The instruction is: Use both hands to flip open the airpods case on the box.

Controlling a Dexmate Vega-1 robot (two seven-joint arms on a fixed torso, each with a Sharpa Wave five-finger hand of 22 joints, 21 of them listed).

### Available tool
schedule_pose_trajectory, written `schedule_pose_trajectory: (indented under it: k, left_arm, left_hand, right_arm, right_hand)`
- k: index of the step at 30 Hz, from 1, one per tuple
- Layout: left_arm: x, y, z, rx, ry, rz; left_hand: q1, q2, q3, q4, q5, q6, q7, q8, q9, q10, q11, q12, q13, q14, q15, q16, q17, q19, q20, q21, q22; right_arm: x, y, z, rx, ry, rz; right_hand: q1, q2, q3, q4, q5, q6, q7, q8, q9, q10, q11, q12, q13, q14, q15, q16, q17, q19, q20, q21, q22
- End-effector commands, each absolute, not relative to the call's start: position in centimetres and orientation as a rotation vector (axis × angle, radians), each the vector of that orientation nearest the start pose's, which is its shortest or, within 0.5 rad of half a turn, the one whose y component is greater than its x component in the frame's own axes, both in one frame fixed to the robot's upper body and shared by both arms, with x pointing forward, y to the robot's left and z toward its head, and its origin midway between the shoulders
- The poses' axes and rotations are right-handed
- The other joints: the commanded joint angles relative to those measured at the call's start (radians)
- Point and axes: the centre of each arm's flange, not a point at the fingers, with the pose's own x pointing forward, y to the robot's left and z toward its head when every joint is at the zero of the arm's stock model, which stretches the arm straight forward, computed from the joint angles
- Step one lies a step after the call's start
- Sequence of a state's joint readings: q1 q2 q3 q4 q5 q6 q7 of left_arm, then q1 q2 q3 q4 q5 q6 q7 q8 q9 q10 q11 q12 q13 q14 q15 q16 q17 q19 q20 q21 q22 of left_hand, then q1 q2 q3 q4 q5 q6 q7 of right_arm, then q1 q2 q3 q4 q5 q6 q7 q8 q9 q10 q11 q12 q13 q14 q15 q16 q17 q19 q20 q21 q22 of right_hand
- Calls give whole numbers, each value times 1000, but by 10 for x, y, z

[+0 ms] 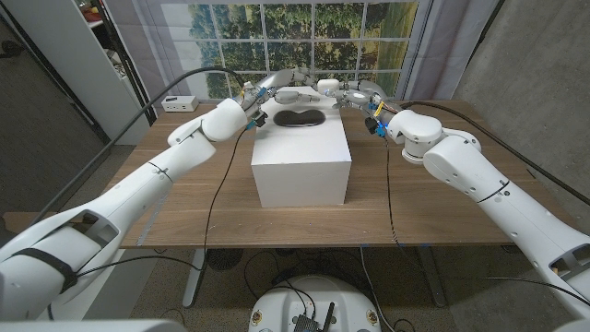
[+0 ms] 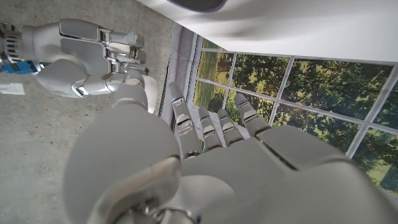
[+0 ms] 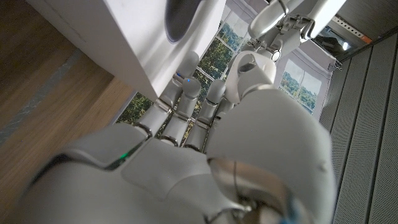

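- Wooden table (image 1: 184,217): seen in the head view bearing a white box (image 1: 301,166) at its middle; a small white device (image 1: 179,103) lies at the far left corner.
- White box: its top carries a dark oval patch (image 1: 301,117) near the far edge. In both wrist views the box wall and part of this dark patch are seen from close by.
- Left hand (image 1: 277,92): raised at the far left edge of the box top, fingers reaching toward the middle. In the left wrist view its fingers (image 2: 211,127) are seen extended side by side toward the window; nothing is seen in them, but whether anything is pinched by the thumb cannot be told.
- Right hand (image 1: 350,92): raised at the far right of the box top, facing the left hand. In the right wrist view its fingers (image 3: 186,99) are seen alongside the box wall; it holds the airpods case.
- Airpods case (image 1: 327,87): judged to be the small white object between the two hands, above the far edge of the box; the right hand bears it.
- Risk: the case is small and smooth; if the base is not held firmly while the lid is pushed, it may be twisted out and dropped behind the box.
- Risk: the fingertips are crowded together, so the lid may be blocked.
- Window (image 1: 304,23): tree scene behind the table.
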State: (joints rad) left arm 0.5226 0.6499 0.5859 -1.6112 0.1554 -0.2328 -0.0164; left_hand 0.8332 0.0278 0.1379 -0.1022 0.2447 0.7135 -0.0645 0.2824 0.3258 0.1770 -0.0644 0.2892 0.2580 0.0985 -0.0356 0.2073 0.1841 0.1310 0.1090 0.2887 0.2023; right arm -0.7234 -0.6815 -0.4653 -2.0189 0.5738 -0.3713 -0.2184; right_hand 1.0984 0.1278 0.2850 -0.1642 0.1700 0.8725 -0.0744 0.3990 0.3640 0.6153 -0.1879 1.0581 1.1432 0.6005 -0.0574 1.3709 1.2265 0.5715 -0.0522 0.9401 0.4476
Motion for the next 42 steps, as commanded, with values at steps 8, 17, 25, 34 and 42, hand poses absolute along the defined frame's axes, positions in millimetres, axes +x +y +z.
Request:
schedule_pose_trajectory:
  k: [8,17,25,34,42]
  left_arm:
    - [581,158,150,799,-1078,-321]
    - [581,154,147,819,-1058,-321]
    - [579,151,145,831,-1056,-319]
    - [578,153,142,751,-1046,-349]
    - [579,157,142,697,-1023,-376]
  left_hand:
    - [6,11,-3,5,15,54,-9,18,2,38,-9,16,5,38,-41,10,4,17,0,8,6]
    - [38,23,4,-9,24,76,-25,24,5,44,-17,17,5,43,-43,5,3,20,4,9,7]
    - [72,34,14,-24,30,85,-39,27,10,40,-14,14,5,41,-39,0,1,20,7,9,8]
    - [71,139,39,15,26,191,-20,74,40,100,-42,33,7,81,-56,10,8,45,-2,25,14]
    - [27,157,38,60,12,269,5,113,63,137,-52,43,7,102,-61,13,10,57,-6,36,18]
  right_arm:
    - [546,-158,108,-322,-574,305]
    - [546,-155,108,-321,-572,323]
    - [543,-154,107,-321,-575,331]
    - [541,-155,101,-333,-560,324]
    - [542,-154,98,-358,-544,339]
  right_hand:
    - [0,2,7,13,5,47,-27,31,166,10,-1,3,1,12,-160,-9,3,-7,-35,28,3]
    - [-2,0,7,14,5,49,-25,27,166,12,2,0,-4,16,-160,-13,3,-11,-35,43,2]
    - [-4,0,7,15,5,50,-24,23,167,12,2,0,-3,18,-160,-17,3,-17,-35,59,-1]
    - [-4,-1,8,14,5,50,-25,21,172,7,-3,-2,-3,20,-160,-21,4,-23,-36,74,-4]
    - [-4,-3,8,14,5,48,-28,17,173,5,-4,-6,-8,17,-160,-25,3,-30,-39,84,-6]
